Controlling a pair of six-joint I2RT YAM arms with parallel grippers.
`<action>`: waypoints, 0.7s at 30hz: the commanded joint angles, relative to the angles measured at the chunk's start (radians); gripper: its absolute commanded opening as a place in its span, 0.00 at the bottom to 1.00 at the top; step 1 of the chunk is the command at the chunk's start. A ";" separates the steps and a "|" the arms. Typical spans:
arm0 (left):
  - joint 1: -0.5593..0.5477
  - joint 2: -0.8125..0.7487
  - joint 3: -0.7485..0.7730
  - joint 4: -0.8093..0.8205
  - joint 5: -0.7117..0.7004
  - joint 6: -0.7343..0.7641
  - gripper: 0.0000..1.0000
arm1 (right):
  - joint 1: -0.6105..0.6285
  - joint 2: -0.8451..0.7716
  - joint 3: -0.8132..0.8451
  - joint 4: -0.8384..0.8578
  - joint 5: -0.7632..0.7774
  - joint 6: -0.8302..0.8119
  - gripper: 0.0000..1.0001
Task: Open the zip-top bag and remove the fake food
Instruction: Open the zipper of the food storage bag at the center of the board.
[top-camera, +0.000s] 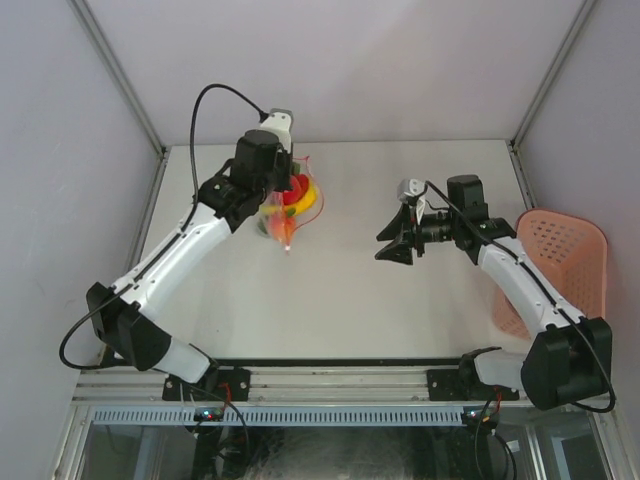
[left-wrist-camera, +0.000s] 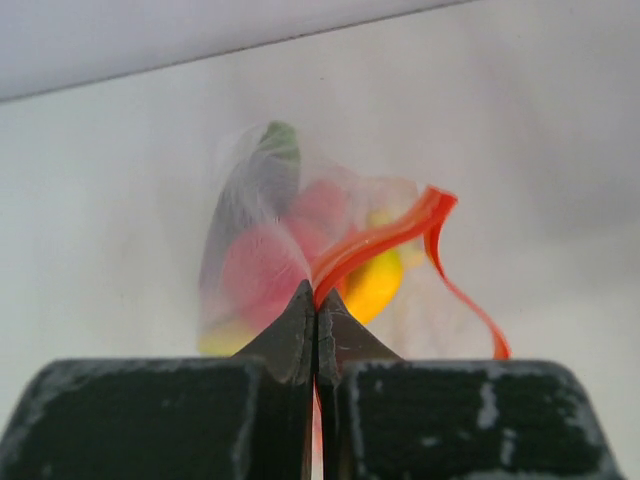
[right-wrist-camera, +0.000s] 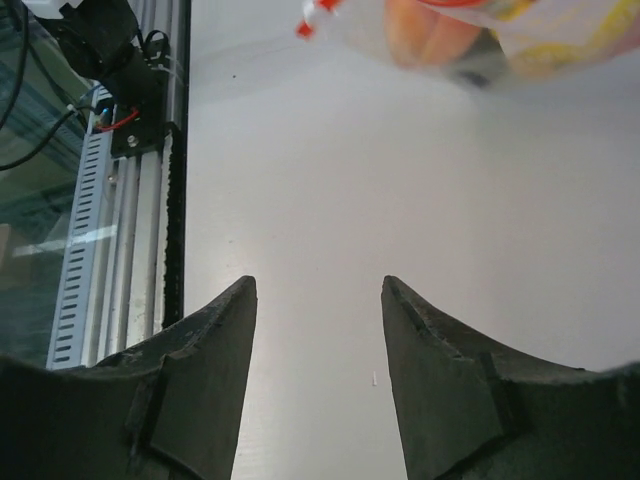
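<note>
My left claw (left-wrist-camera: 316, 305) is pinched tight on the red-orange zip strip of the zip-top bag (top-camera: 288, 215), holding it up left of the middle of the tabletop (top-camera: 400, 310). Whether the bag's bottom touches, I cannot tell. The fake food (left-wrist-camera: 262, 270) sits inside: red, yellow, orange and green pieces. My right claw (right-wrist-camera: 318, 290) stands parted and empty, aimed at the bag from well apart. A pink perforated basket (top-camera: 565, 250) sits at the right edge.
</note>
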 joint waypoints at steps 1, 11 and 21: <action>0.006 0.011 0.089 -0.020 0.230 0.196 0.00 | -0.010 -0.034 -0.089 0.317 -0.100 0.308 0.52; -0.039 0.275 0.124 0.074 0.549 -0.010 0.00 | 0.055 -0.033 -0.325 0.978 -0.025 0.722 0.49; -0.090 0.335 0.083 0.248 0.609 -0.156 0.00 | 0.074 0.011 -0.364 0.947 0.216 0.612 0.14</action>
